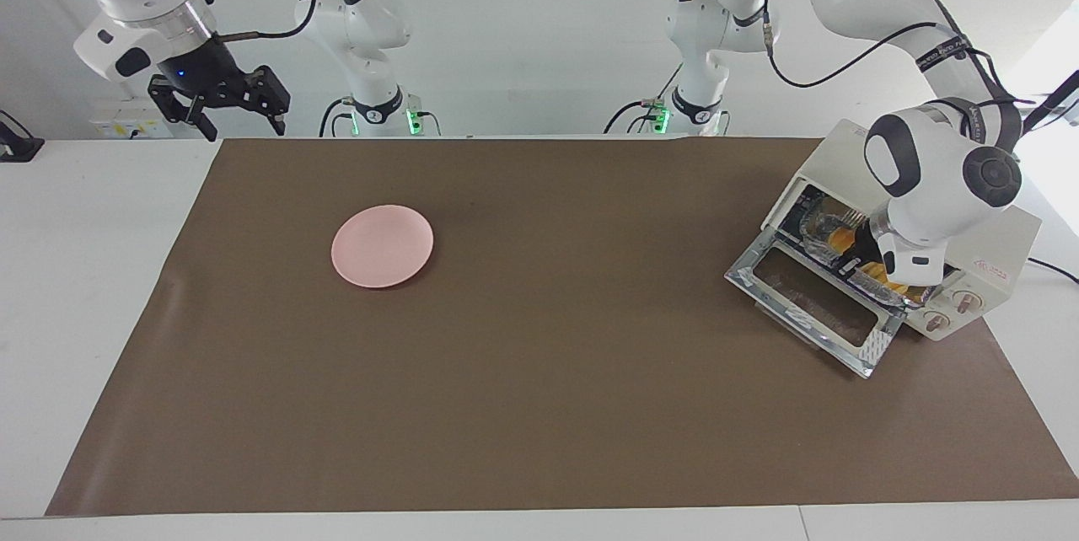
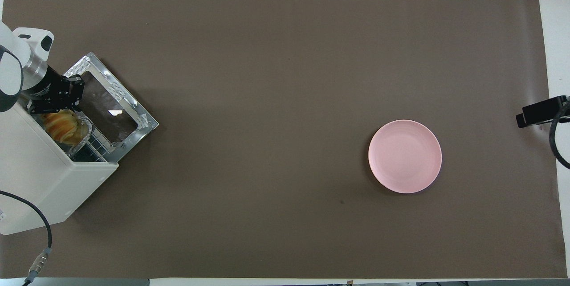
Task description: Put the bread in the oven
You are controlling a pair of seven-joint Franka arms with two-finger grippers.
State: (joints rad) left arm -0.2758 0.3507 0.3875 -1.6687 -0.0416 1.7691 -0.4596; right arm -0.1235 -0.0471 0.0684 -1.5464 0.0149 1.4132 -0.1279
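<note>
Bread (image 2: 62, 126) shows clearest from overhead; closed left pincer (image 2: 50, 107) at it; right pincer (image 1: 238, 107) open.

Two robot arms stand at the table, each with one gripper: the left gripper (image 1: 853, 257) and the right gripper (image 1: 226, 103). One cream toaster oven (image 1: 995, 248) with two round knobs, one foil tray (image 2: 84, 130) holding one bread loaf (image 2: 60, 126), one pink plate (image 1: 382, 245), and one brown mat (image 1: 539, 372) covering one white table (image 1: 84, 271)
</note>
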